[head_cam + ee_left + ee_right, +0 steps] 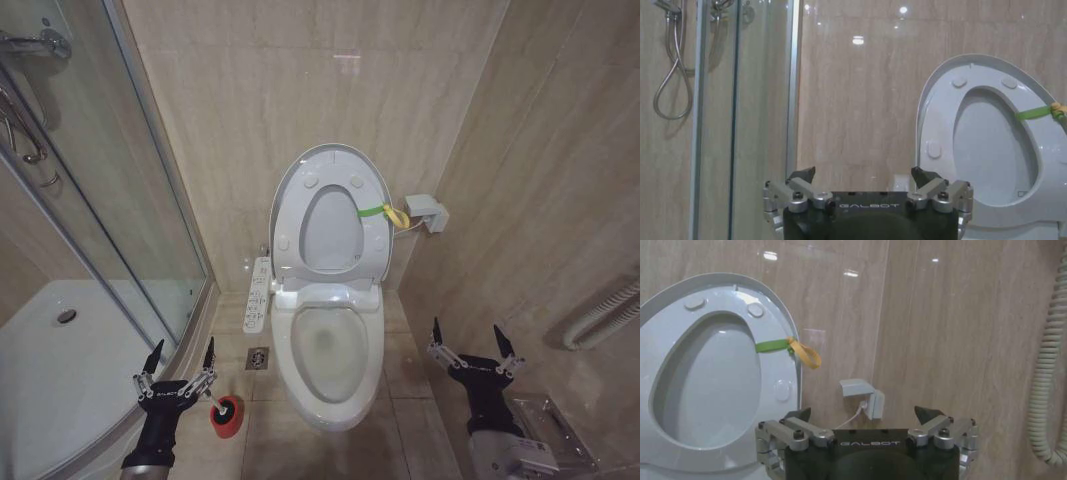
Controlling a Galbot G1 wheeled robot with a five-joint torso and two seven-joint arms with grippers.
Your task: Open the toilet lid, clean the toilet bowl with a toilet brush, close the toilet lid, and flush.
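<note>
The toilet lid (332, 232) stands upright against the back wall with the ring seat (300, 200) raised against it. A yellow-green strap (372, 211) loops over their right edge. Below, the white toilet bowl (330, 350) lies uncovered. The lid (990, 145) also appears in the left wrist view, and the lid (707, 380) in the right wrist view. The toilet brush's red holder cup (226, 417) sits on the floor left of the bowl; the brush handle is hard to make out. My left gripper (182, 350) (862, 175) hangs open just beside that cup. My right gripper (466, 335) (862, 414) is open to the right of the bowl, holding nothing.
A glass shower door (100, 200) and white shower tray (60, 360) close off the left. A control panel (258, 295) sits on the toilet's left side, a floor drain (257, 357) below it. A wall box (425, 212) with a cable and a ribbed hose (600, 315) are on the right.
</note>
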